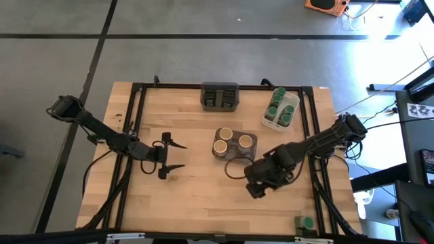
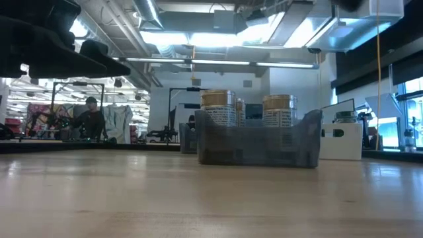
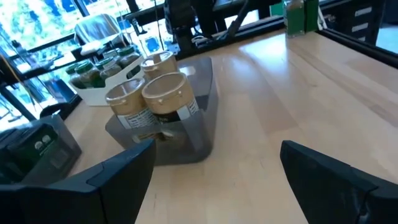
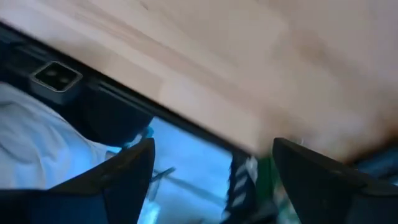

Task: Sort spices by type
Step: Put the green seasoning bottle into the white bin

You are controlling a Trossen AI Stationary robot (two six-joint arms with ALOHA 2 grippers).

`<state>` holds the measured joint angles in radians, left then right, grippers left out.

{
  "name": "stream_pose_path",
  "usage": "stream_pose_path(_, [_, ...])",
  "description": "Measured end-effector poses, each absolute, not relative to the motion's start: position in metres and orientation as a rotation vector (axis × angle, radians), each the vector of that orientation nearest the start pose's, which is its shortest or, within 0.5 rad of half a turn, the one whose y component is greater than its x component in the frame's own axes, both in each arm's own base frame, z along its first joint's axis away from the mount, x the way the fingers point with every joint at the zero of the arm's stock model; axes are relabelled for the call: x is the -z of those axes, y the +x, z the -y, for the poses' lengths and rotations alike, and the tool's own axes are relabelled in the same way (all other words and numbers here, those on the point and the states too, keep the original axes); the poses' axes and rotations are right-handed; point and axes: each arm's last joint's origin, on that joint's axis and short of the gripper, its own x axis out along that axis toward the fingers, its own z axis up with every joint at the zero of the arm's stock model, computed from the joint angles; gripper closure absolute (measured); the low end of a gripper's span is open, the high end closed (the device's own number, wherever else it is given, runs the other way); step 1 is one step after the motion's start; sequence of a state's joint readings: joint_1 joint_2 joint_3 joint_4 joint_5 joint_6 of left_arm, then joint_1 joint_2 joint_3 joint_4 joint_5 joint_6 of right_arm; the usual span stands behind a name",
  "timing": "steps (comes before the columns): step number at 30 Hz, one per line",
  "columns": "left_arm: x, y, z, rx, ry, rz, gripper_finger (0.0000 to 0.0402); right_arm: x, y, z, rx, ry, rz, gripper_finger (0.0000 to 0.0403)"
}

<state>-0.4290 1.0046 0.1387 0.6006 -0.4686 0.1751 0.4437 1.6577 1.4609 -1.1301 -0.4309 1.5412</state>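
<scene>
Jar, green-lidded, strays at worktop edge; right tool (open, empty) should approach squarely, straddling it. Left tool waits open.

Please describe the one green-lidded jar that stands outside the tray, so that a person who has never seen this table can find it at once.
Start at the wooden table and go to its near edge on the right arm's side. There, at the corner, one green-lidded jar stands beside green tins. The other green-lidded jars sit packed together in the white tray at the far side, so this one alone has no tray.
</scene>
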Motion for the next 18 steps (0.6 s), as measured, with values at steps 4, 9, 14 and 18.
stream_pose_path(4, [-0.154, 0.163, 0.06, -0.018, 0.299, -0.244, 0.0059, -0.287, 0.264, -0.18, 0.576, 1.294, -1.69, 0.0079])
stream_pose_path(9, [-0.153, 0.163, 0.06, -0.016, 0.31, -0.249, 0.0059, -0.283, 0.233, -0.221, 0.731, 1.302, -1.733, 0.0079])
stream_pose_path(14, [-0.153, 0.163, 0.06, -0.015, 0.314, -0.252, 0.0059, -0.276, 0.2, -0.253, 0.842, 1.278, -1.754, 0.0079])
stream_pose_path(18, [-0.153, 0.163, 0.06, -0.015, 0.313, -0.257, 0.0059, -0.276, 0.178, -0.266, 0.938, 1.256, -1.773, 0.0079])
